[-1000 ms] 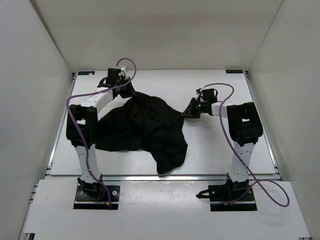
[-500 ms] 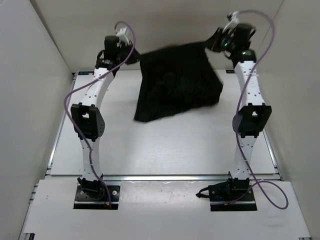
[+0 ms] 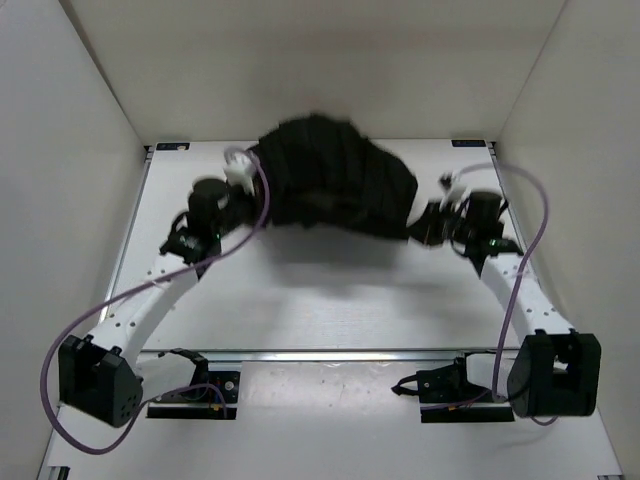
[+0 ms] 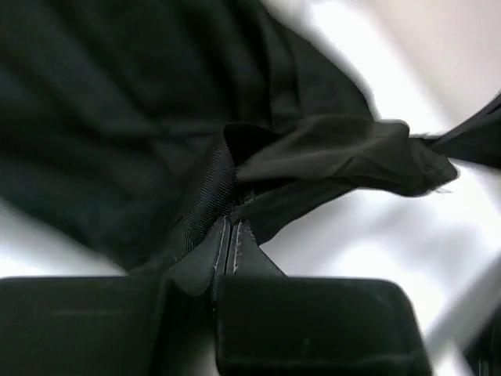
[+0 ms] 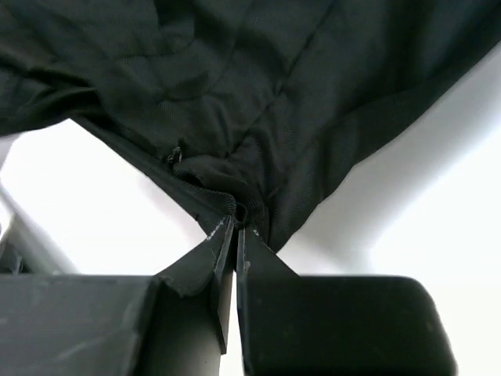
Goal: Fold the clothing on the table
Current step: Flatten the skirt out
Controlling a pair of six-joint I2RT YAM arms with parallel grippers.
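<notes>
My left tool (image 4: 231, 239) and right tool (image 5: 236, 231) each pinch tight on the black garment (image 3: 335, 180), holding it stretched between them above the white surface (image 3: 330, 300).

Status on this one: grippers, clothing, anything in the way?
Left gripper shut on the clothing. Right gripper likewise. Clothing spread between them, blurred, seemingly above the table. Nothing in the way.

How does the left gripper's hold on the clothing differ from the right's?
Left gripper pinches a bunched, twisted fold; right gripper pinches a thin edge, with the clothing spreading flat beyond it. In the top view the left gripper sits farther back than the right. Both are shut on it.
</notes>
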